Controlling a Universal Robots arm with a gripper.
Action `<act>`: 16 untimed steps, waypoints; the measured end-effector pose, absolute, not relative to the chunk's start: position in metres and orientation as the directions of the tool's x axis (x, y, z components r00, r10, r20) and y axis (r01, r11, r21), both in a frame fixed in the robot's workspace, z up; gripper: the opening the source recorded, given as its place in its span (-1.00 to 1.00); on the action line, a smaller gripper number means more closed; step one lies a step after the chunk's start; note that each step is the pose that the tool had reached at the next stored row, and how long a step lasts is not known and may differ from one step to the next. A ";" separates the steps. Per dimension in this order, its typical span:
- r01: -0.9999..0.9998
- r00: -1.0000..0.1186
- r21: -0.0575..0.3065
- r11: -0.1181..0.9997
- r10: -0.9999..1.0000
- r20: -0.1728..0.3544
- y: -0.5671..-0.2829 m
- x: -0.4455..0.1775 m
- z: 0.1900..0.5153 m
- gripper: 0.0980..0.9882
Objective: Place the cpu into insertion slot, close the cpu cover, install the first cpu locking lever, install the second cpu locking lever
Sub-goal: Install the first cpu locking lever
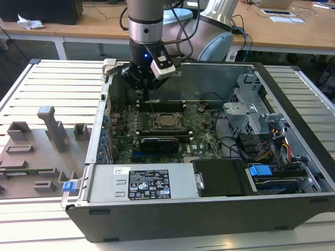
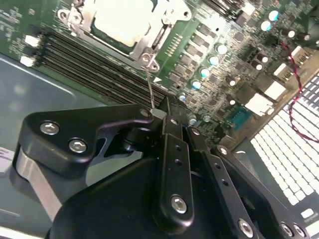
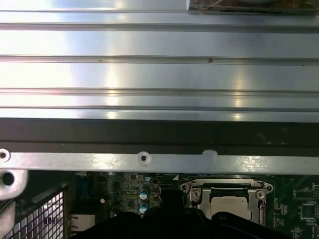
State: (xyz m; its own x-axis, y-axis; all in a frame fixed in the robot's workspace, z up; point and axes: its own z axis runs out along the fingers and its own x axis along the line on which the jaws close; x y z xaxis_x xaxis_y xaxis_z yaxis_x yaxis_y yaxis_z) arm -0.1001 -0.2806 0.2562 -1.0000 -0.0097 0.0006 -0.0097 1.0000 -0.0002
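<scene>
A thin wire lever (image 2: 149,87) is seen pinched in the closed jaws of the gripper (image 1: 148,89), at the socket's 11 o'clock corner in the exterior view; it could slip or bend if pulled askew. The chip (image 1: 166,120) is seated in the socket (image 2: 75,12) under the cover (image 2: 152,37), inside the open case (image 1: 293,209) on the tabletop (image 1: 57,83).

Slatted metal table (image 1: 47,78) carries computer case (image 1: 209,209), grey fixtures (image 1: 36,151).

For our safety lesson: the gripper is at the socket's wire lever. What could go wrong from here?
The thin locking lever is pinched only at its tip by the gripper; it might slip and spring back. The gripper sits close to the capacitors, which a sideways move could knock.
</scene>
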 end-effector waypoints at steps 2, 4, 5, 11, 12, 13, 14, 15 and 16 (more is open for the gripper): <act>-0.010 -1.000 0.000 1.000 -0.010 0.001 -0.280 -0.093 0.256 -0.98; -0.010 -1.000 0.000 1.000 -0.010 0.002 -0.280 -0.085 0.256 -0.98; -0.010 -1.000 0.000 1.000 -0.010 0.002 -0.280 -0.082 0.256 -0.98; -0.010 -1.000 0.000 1.000 -0.010 0.003 -0.279 -0.068 0.256 -0.98; -0.010 -1.000 0.000 1.000 -0.010 0.004 -0.279 -0.065 0.256 -0.98; -0.010 -1.000 0.000 1.000 -0.010 0.004 -0.279 -0.064 0.256 -0.98; -0.010 -1.000 0.000 1.000 -0.010 0.004 -0.279 -0.063 0.256 -0.98; -0.010 -1.000 0.000 1.000 -0.010 0.004 -0.279 -0.063 0.255 -0.98; -0.010 -1.000 0.000 1.000 -0.010 0.004 -0.279 -0.063 0.254 -0.98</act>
